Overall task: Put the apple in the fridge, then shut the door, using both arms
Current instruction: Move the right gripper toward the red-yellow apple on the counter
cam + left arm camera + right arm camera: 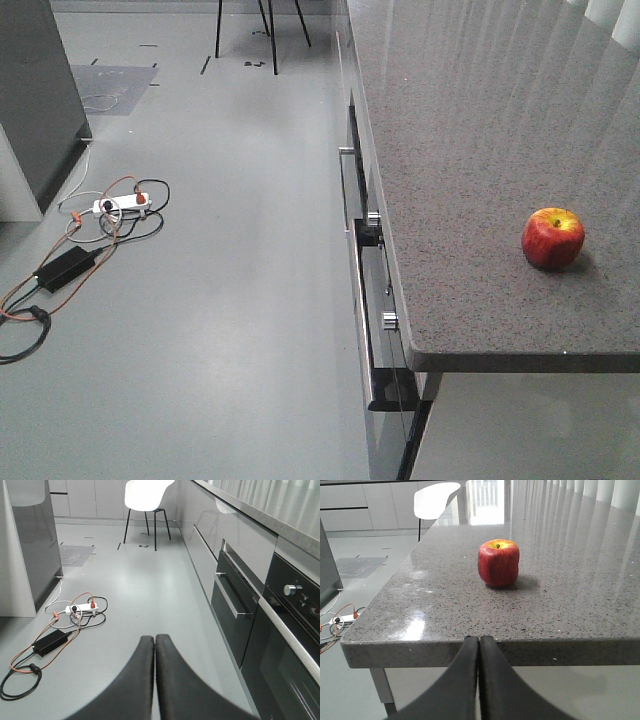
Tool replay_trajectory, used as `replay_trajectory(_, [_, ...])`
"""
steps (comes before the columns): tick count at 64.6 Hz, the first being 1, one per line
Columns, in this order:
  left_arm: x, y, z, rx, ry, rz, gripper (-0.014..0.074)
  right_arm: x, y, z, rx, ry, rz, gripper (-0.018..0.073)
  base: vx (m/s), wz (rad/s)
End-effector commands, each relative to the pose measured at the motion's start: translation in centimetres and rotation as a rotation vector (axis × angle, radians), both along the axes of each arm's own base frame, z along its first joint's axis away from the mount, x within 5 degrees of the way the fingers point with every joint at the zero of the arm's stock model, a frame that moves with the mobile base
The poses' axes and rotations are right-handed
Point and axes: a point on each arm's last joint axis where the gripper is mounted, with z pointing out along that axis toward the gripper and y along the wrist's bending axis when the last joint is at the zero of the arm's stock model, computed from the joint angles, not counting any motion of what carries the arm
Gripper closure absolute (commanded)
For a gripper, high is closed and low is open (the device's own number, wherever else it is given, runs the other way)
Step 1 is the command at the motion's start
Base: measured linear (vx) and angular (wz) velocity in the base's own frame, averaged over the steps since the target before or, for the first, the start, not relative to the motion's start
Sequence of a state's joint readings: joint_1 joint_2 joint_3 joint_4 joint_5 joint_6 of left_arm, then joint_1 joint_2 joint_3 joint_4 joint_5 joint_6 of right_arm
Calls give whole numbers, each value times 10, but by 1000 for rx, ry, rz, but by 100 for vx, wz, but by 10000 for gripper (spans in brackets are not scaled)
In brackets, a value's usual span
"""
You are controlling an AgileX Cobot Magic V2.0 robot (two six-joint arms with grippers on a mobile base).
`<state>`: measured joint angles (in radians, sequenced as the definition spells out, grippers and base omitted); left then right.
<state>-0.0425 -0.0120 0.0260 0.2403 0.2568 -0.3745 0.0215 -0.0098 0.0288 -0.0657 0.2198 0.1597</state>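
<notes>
So the apple (553, 238) is just sitting upright on the speckled grey counter (470, 150), stem up, yellow patch on top, not far back from the near edge and toward the right side of the front view. Nothing is touching it. The right gripper (479, 640) is clenched, its two black fingers pressed together with nothing between them. It hangs just in front of the counter's edge and a bit above the top, with the apple more or less straight ahead of it but well apart. The left gripper (154, 639) is the same deal, squeezed closed on nothing, and it's out over the grey floor (150, 590) pointing down the aisle. On its right are the oven (285, 635) and the drawer fronts under the counter. On the floor off to the left there's a white power strip (80, 610), a black power brick (50, 642) and a tangle of orange and black cables. The dark grey fridge (32, 545) is at the far left, only partly in frame, and I can't tell how its door stands. A white chair (145, 495) sits at the far end.
</notes>
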Motion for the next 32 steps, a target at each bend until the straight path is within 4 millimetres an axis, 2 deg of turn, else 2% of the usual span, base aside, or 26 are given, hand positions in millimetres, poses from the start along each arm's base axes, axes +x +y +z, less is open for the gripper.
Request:
replay_trajectory(1, [1, -2, -1, -5, -56, -20, 601, 0, 0, 4, -9, -71, -2, 568, 0, 0])
replay_trajectory(18, [1, -2, -1, -5, -56, -20, 601, 0, 0, 6, -13, -86, -1, 568, 0, 0])
replay_trajectory(32, [1, -2, -1, -5, -56, -20, 601, 0, 1, 16, 55, -156, 3, 568, 0, 0])
